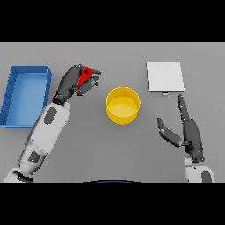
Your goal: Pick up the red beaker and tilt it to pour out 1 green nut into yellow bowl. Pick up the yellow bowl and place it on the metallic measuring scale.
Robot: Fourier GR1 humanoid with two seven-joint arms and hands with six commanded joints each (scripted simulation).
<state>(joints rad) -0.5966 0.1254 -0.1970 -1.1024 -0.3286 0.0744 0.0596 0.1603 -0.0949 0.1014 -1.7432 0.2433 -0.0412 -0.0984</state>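
Note:
My left hand (pixel 70 83) is curled round the red beaker (pixel 85 76), which it holds up and tilted, left of the yellow bowl (pixel 123 104). The bowl stands upright at the table's centre; I see no nut inside it. The metallic measuring scale (pixel 164 76) lies flat at the back right, beyond the bowl. My right hand (pixel 190 132) rests open to the right of the bowl and in front of the scale, fingers straight and pointing away, thumb spread toward the bowl. The beaker's contents are hidden by my fingers.
A blue tray (pixel 26 94) sits at the far left, beside my left forearm. Bare grey table lies between the bowl and the scale.

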